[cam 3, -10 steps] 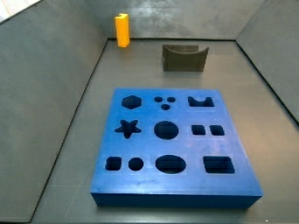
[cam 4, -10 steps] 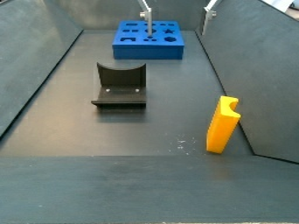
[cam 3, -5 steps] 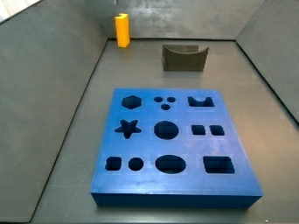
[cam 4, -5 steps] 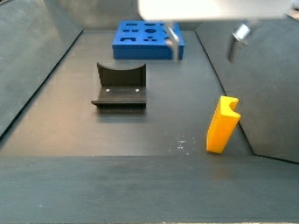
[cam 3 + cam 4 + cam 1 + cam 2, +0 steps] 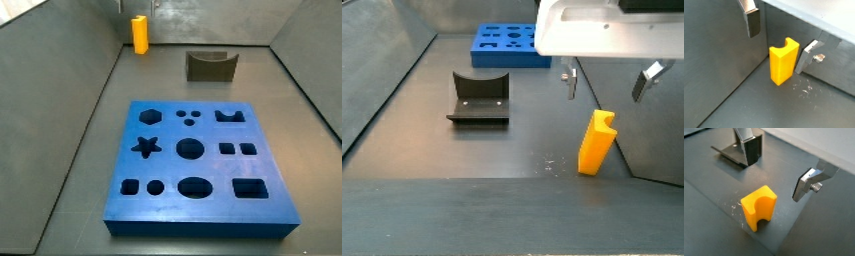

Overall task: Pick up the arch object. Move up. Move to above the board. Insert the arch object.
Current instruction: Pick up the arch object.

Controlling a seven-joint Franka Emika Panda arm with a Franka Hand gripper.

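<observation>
Wrist views: the gripper (image 5: 781, 42) is hanging with jaws spread and empty above the arch object (image 5: 783, 60), upright on the floor. Side views: the arch object is standing far from the board (image 5: 201, 165); an off-centre descent risks toppling it.

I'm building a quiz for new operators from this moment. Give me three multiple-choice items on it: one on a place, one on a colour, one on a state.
1. Where is the gripper?
A. above the arch object
B. over the board
C. beside the fixture

2. What colour is the board?
A. green
B. blue
C. red

3. How do the gripper's fingers stand?
A. shut on the arch object
B. open, holding nothing
C. shut on nothing

Answers:
1 A: in a side view the fingers hang above the arch object.
2 B: both side views show a blue slab.
3 B: both wrist views show the fingers spread, the arch object standing free on the floor.
</observation>
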